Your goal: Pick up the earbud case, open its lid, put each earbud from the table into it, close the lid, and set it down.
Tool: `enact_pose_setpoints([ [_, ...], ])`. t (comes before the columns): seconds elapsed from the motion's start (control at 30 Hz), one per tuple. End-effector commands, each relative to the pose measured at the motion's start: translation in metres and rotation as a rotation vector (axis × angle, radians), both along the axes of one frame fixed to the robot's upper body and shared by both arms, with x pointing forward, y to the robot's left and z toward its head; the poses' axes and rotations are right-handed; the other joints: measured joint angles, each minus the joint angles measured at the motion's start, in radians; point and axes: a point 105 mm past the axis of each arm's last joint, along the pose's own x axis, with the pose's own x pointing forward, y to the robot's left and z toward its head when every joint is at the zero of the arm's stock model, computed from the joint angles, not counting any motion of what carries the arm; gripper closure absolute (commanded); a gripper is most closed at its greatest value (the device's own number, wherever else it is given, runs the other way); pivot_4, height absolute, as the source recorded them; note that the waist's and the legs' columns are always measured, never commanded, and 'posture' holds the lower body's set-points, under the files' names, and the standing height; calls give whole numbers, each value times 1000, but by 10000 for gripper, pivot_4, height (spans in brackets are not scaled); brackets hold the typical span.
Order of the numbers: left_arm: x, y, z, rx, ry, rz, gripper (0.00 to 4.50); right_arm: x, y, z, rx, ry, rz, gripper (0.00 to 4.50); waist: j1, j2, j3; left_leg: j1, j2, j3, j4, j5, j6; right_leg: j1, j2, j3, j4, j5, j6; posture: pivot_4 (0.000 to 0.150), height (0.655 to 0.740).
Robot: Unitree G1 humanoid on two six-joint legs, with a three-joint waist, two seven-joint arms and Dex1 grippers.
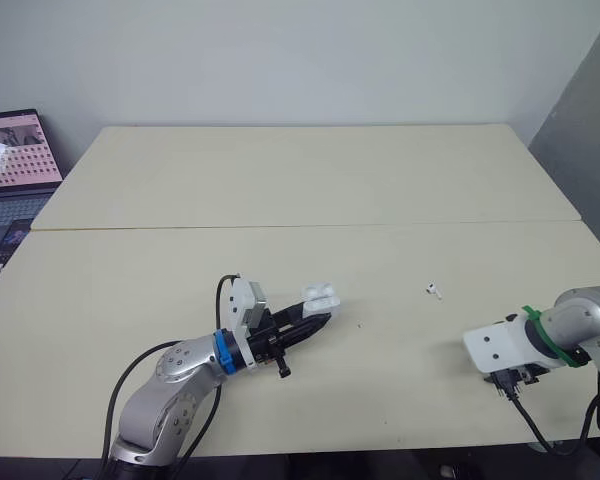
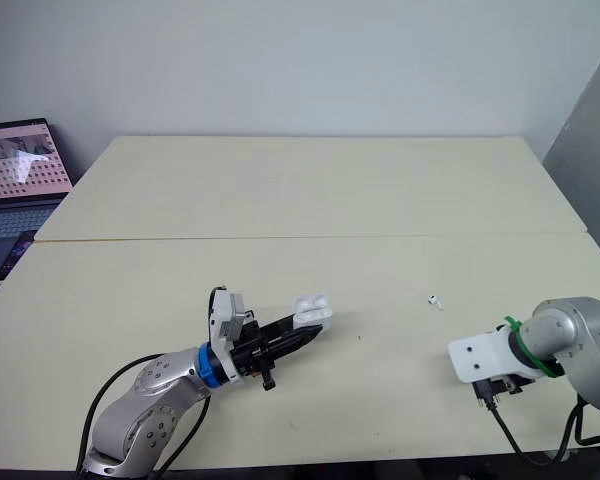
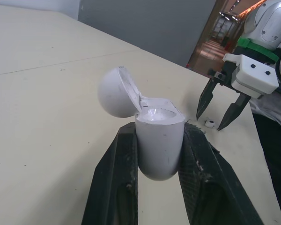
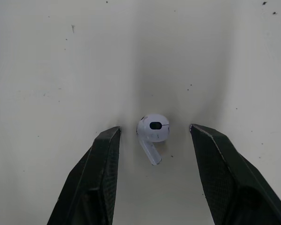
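The left hand (image 1: 320,318) is clamped on the open-lidded earbud case (image 3: 159,136) over the desk (image 1: 280,180), and right of the case the right hand (image 3: 211,121) has its fingers apart, flanking an earbud (image 4: 152,128).

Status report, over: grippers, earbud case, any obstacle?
Left gripper shut on earbud case, lid open. Right gripper open, lined up on earbud. Nothing in the way.

No text, label, brand or number can be read anywhere; rows of small marks are shown on the laptop screen (image 1: 15,150) at the left edge of the frame, but nothing there can be made out
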Motion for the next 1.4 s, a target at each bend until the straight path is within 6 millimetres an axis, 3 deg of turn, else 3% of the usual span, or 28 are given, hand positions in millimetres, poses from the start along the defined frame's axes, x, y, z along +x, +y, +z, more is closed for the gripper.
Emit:
enact_pose_setpoints([
  [0.03, 0, -1, 7, -3, -39, -11, 37459, -1, 6, 0, -7, 0, 44, 20792, 0, 0, 0, 0, 0, 0, 0, 0, 0, 0, 0, 0, 0, 0, 0, 1500, 7400],
  [0.2, 0, 0, 6, 9, -42, -9, 37459, 0, 8, 1, -2, -3, 51, 22402, 0, 0, 0, 0, 0, 0, 0, 0, 0, 0, 0, 0, 0, 0, 0, 1500, 7400],
  [0.27, 1, 0, 6, 9, -42, -9, 37459, 0, 8, 1, -3, -1, 50, 26657, 0, 0, 0, 0, 0, 0, 0, 0, 0, 0, 0, 0, 0, 0, 0, 1500, 7400],
  [0.4, 1, -1, 5, 11, -41, -9, 37459, 0, 11, 0, 9, 2, 49, 40781, -1, 0, 0, 0, 0, 0, 0, 0, 0, 0, 0, 0, 0, 0, 0, 1500, 7400],
  [0.63, 3, -1, 1, 33, -42, -7, 37459, 6, 9, 4, 16, -38, 25, 41136, -2, -1, 0, 1, 0, 0, 0, 0, 0, 0, 0, 0, 0, 0, 0, 1500, 7400],
  [0.83, 18, -14, 2, 13, -79, 48, 37459, 42, 39, 32, 357, -229, -60, 41136, -2, -1, -1, 0, 0, 0, 1, 0, 0, 0, 0, 0, 1, 0, 0, 1500, 7400],
  [0.97, 51, -24, 8, -49, -165, 244, 37459, 65, 49, 52, 768, -329, -256, 41136, 5, -3, -1, 0, -1, 0, 1, 0, 0, 0, 0, 0, 1, 0, 0, 1500, 7400],
  [1.07, 62, -33, 14, -64, -225, 295, 37459, 70, 56, 68, 986, -361, -341, 41136, 12, -3, -1, -1, -1, 0, 2, 0, 0, 0, 0, 0, 1, 0, 0, 1500, 7400],
  [1.2, 74, -51, 21, -62, -306, 321, 37459, 74, 82, 103, 1419, -337, -474, 41136, 14, -2, -1, -1, -1, 1, 1, 0, 0, -2, 0, 1, 3, 0, 0, 1500, 7400],
  [1.4, 82, -66, 33, -98, -355, 313, 37459, 72, 114, 126, 1697, -214, -565, 41136, 14, -2, -1, -2, -1, 1, 1, 0, 0, -3, 0, 1, 3, 0, 0, 1500, 7400],
])
